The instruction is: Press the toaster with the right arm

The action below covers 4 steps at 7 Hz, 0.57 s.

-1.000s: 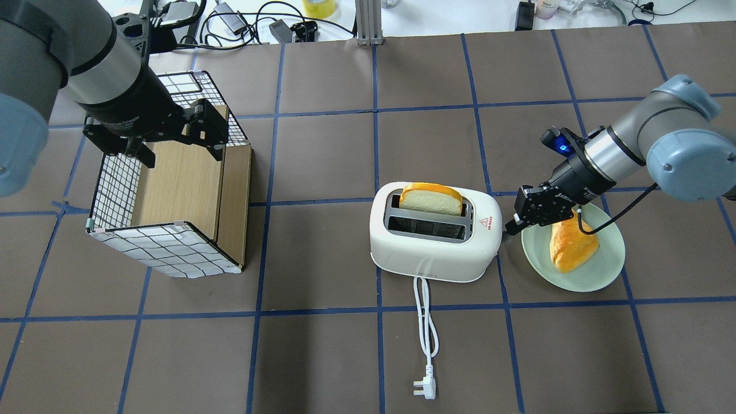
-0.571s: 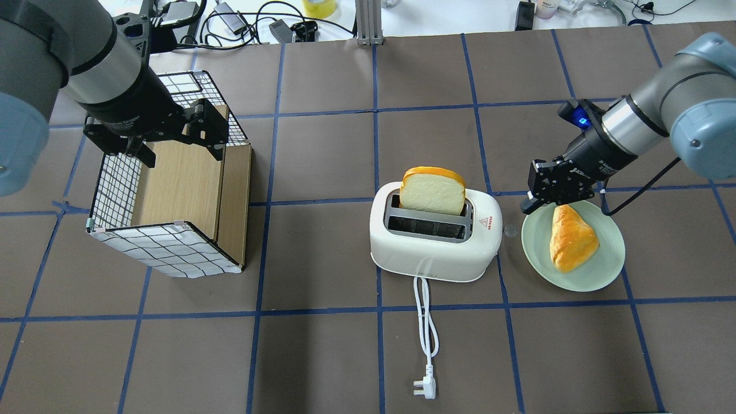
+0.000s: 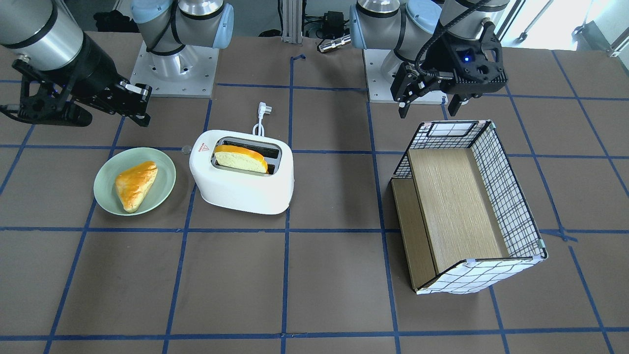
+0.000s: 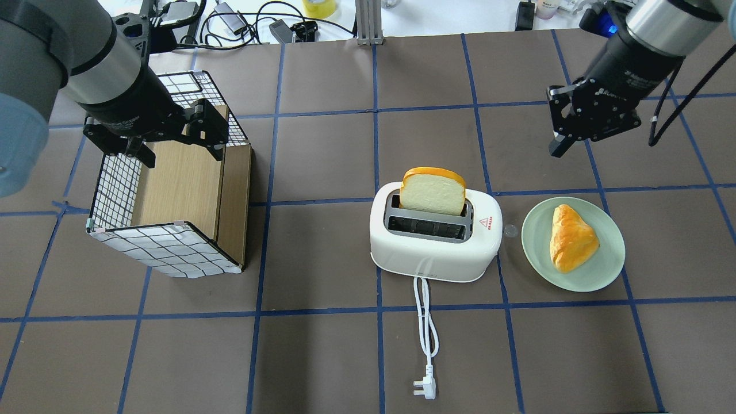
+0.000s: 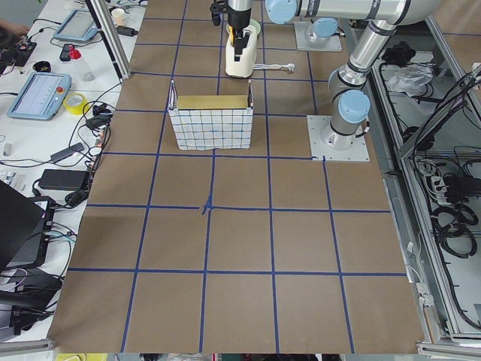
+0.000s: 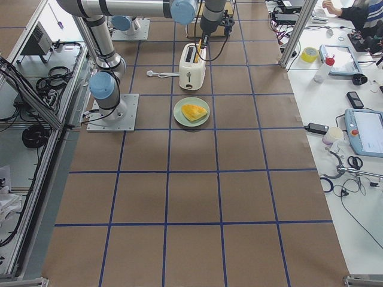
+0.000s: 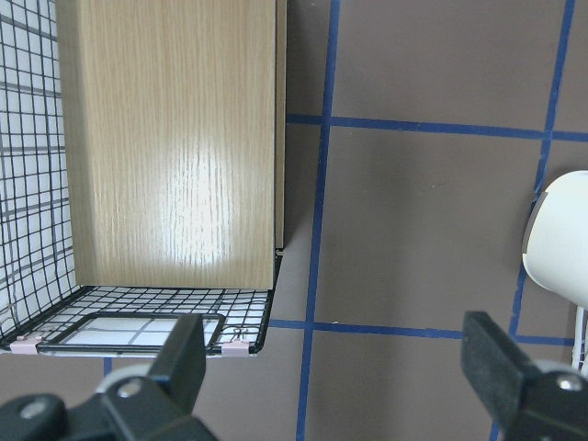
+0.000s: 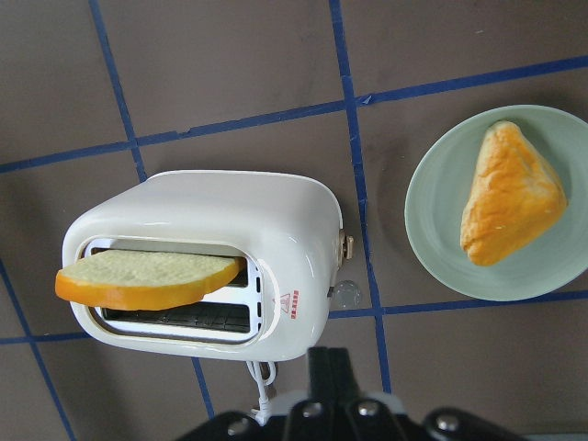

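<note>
The white toaster (image 4: pixel 431 253) stands mid-table, cord and plug (image 4: pixel 424 388) trailing toward the robot. A bread slice (image 4: pixel 432 192) stands high out of its far slot. The toaster also shows in the front view (image 3: pixel 236 189) and the right wrist view (image 8: pixel 211 211). My right gripper (image 4: pixel 559 144) is shut and empty. It hangs in the air, high above and to the right of the toaster, touching nothing. My left gripper (image 4: pixel 181 146) is open and empty above the checked wire-and-wood box (image 4: pixel 172 201).
A pale green plate (image 4: pixel 609 267) with an orange pastry (image 4: pixel 569 238) lies just right of the toaster. A small grey knob (image 4: pixel 509 230) sticks out of the toaster's right side. Cables and devices line the table's far edge.
My right gripper has lifted from the toaster's right side and drawn back, away and to the right. The bread slice has risen out of the slot. The left arm has not moved.
</note>
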{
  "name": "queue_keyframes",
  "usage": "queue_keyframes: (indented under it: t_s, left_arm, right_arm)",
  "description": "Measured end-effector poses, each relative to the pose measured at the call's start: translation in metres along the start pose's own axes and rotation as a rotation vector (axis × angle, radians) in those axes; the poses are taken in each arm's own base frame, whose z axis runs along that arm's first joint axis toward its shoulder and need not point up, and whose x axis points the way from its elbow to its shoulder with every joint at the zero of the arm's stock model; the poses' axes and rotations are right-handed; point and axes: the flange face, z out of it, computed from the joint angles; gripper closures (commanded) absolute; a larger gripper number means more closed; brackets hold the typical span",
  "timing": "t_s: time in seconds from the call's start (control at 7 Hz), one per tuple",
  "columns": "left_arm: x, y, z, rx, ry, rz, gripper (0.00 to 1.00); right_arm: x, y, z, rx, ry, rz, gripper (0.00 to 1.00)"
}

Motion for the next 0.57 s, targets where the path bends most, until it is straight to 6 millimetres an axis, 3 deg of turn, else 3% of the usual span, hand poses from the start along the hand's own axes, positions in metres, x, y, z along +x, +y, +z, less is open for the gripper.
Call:
queue_keyframes:
  t_s: [0.14,0.29,0.57]
  left_arm:
    - [0.0,0.0,0.0,0.0,0.0,0.0,0.0]
    - [0.0,0.0,0.0,0.0,0.0,0.0,0.0]
    - [0.0,0.0,0.0,0.0,0.0,0.0,0.0]
  right_arm:
    - [-0.0145,0.0024,-0.0082,0.051,0.048,0.001,0.1]
    - [-0.0188,0.0014,-0.0109,0.091,0.091,-0.005,0.01]
    - [-0.0212,-0.0013,-0.0137,0.139,0.126,-0.015,0.0]
